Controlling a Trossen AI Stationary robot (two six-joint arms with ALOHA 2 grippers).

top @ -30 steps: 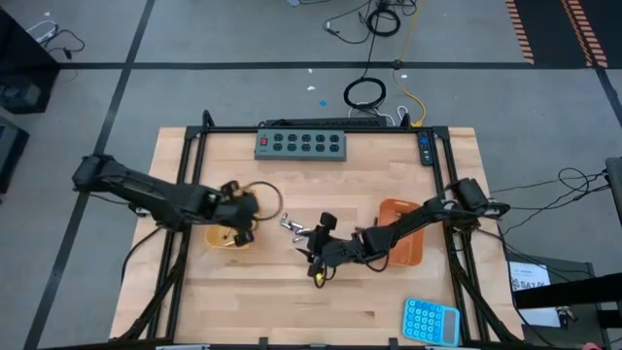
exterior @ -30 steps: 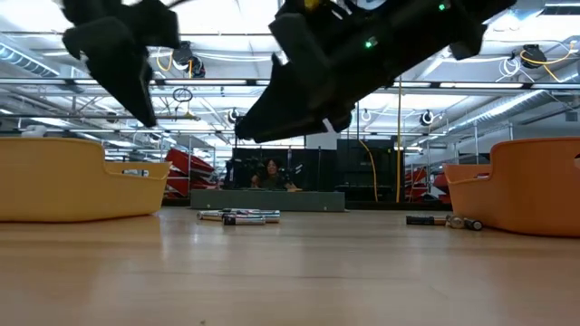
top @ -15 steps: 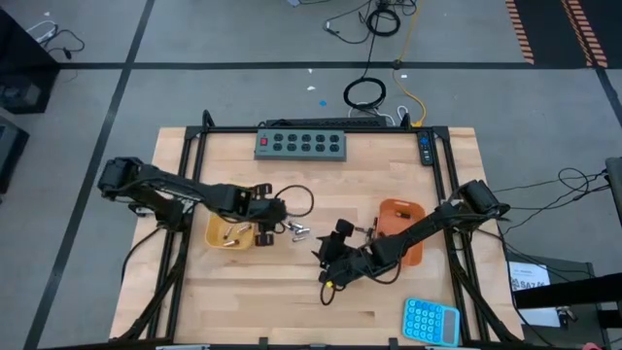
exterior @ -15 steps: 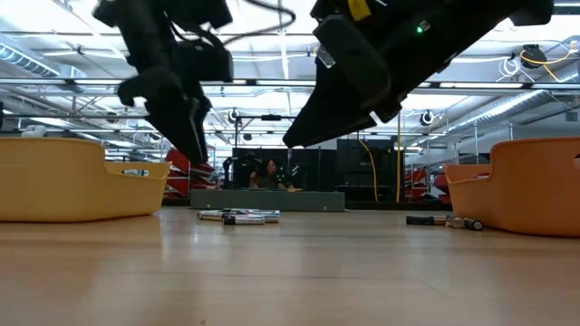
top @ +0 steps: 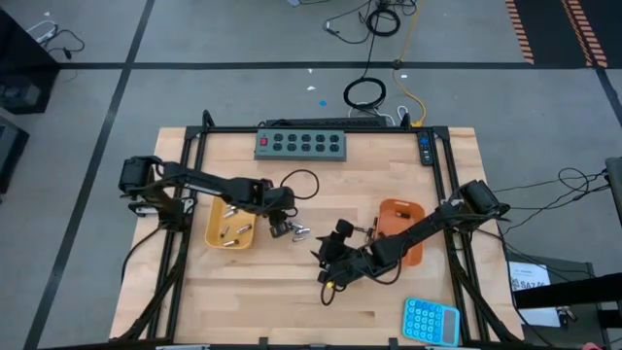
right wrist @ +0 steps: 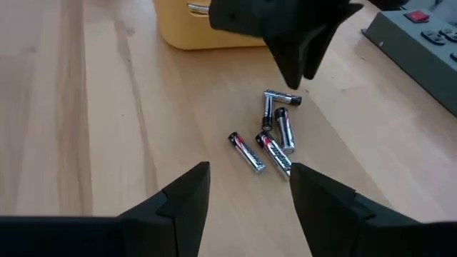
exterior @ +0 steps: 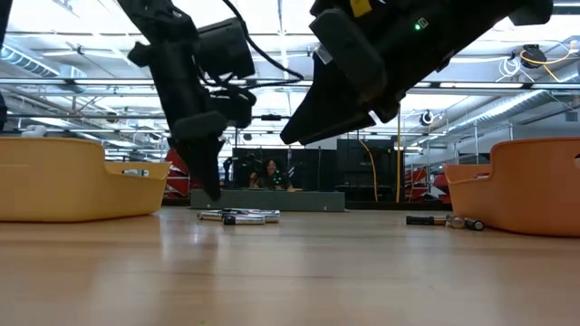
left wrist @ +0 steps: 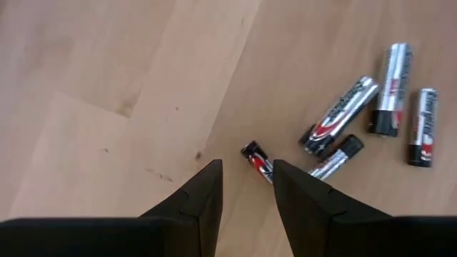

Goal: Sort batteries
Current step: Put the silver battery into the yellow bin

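The light wooden counter (top: pixel 243 292) stands on a grey floor (top: pixel 194 39) crossed by dark lines. Orange-and-black hazard striping (top: pixel 530 29) marks the floor's far corner. Loose cables (top: pixel 374 19) and a coiled black cable (top: pixel 364 94) lie on the floor beyond the counter. In the low view, a hall opens behind, with ceiling trusses (exterior: pixel 272 86), bright overhead lighting, and a person (exterior: pixel 270 174) seated far off at a dark desk.

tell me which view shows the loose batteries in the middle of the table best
The left wrist view: the batteries lie in its right part, labels readable, just ahead of the open left gripper. The right wrist view shows the same cluster smaller. The high view gives only specks; the low view shows them mostly side-on in a thin pile.
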